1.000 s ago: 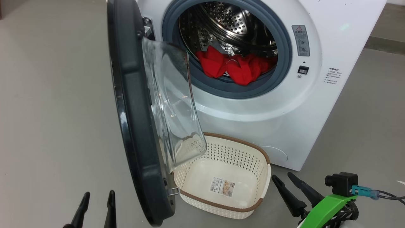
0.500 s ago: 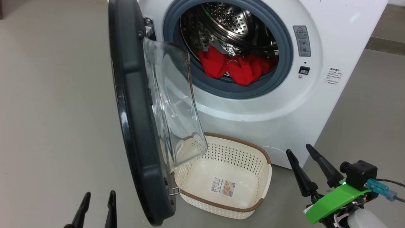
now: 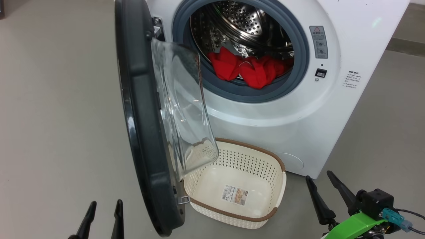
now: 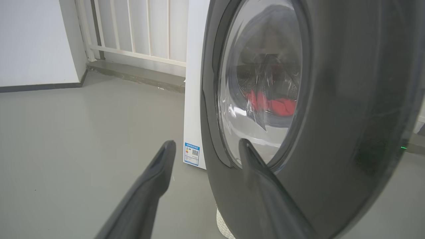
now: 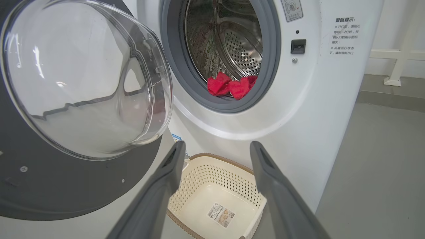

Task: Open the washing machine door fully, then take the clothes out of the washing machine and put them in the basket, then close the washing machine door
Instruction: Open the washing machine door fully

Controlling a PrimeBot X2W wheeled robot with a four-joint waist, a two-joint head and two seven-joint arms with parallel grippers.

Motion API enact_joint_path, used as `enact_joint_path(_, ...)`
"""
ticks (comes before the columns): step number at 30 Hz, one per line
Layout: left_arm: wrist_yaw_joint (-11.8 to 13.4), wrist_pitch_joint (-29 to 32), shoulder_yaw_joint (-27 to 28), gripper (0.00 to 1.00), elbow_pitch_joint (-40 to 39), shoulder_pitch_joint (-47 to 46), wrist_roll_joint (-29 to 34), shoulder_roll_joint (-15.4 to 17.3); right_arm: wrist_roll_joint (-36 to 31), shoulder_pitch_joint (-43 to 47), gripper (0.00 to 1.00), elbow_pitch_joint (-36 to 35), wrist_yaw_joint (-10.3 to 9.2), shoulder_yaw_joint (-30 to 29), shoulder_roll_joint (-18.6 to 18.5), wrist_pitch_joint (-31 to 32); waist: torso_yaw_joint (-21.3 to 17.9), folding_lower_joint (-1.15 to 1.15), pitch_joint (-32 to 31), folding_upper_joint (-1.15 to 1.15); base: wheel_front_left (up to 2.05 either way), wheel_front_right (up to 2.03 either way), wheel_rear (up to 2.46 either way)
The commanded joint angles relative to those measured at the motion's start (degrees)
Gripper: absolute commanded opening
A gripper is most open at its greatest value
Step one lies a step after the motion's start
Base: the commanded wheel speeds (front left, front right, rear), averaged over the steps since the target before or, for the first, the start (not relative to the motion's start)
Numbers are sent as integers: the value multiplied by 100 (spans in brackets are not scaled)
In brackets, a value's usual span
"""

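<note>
White sheet metal forms the washing machine [image 3: 265, 126], which stands on a grey floor [image 3: 49, 116] with its steel drum [image 3: 245, 20] exposed inside a grey rubber ring [image 3: 302, 46]. The washing machine door [image 3: 139, 116] is swung out on its left hinge, nearly edge-on in the head view, and its clear glass bowl [image 3: 181, 109] overlaps the basket's left rim there. The basket [image 3: 245, 162] sits on the floor just in front of the machine, below the opening, with 1 sticker [image 3: 235, 195] on its bottom. The clothes [image 3: 252, 71], red, lie at the drum's front lip. The left gripper [image 3: 106, 202] hovers low beside the door's outer face, its 2 fingers spread and holding nothing. The right gripper [image 3: 318, 175], to the right of the basket, is also wide and empty.
</note>
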Motion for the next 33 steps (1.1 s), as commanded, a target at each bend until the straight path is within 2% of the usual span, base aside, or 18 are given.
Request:
enact_joint_path(1, 48, -52, 164, 100, -145, -87, 19, 55, -79, -47, 100, -131, 36, 45, -22, -68, -8, 0, 6, 0, 0, 0, 0)
enact_joint_path(5, 55, -52, 153, 100, -147, -95, 18, 55, -124, -53, 100, -141, 36, 5, 5, -68, -15, 0, 15, 0, 0, 0, 0)
enact_joint_path(6, 54, -52, 168, 47, -156, -114, -2, 55, -127, -56, 100, -141, 36, -5, 9, -68, -14, 0, 15, 0, 0, 0, 0)
enact_joint_path(7, 68, -52, 213, 8, -195, -142, -60, 55, -131, -58, 100, -140, 36, -14, 13, -69, -12, 0, 14, 0, 0, 0, 0)
enact_joint_path(8, 78, -52, 262, 0, -244, -167, -116, 55, -137, -60, 100, -143, 36, -22, 17, -69, -10, 0, 13, 0, 0, 0, 0)
enact_joint_path(13, 125, -52, 483, 0, -826, -334, -251, 55, -159, -54, 100, -161, 36, -43, 26, -69, 9, 0, 13, 0, 0, 0, 0)
enact_joint_path(19, 163, -52, 540, 0, -2339, -586, -535, 55, -182, -49, 100, -174, 36, -35, 34, -69, 2, 0, 10, 0, 0, 0, 0)
enact_joint_path(22, 118, -52, 158, 0, -3000, -602, -788, 55, -197, -50, 100, -192, 36, -50, 35, -69, 1, 0, 13, 0, 0, 0, 0)
enact_joint_path(26, -14, -52, -699, 0, -3313, -478, -778, 55, -218, -54, 100, -186, 36, -60, 41, -69, -11, 0, 23, 0, 0, 0, 0)
enact_joint_path(29, -80, -52, -1355, 0, -3196, -352, -704, 55, -224, -61, 100, -183, 36, -66, 44, -69, -20, 0, 31, 0, 0, 0, 0)
enact_joint_path(33, -115, -52, -1919, 0, -2533, -164, -939, 55, -233, -85, 100, -185, 36, -63, 54, -69, -56, 0, 48, 0, 0, 0, 0)
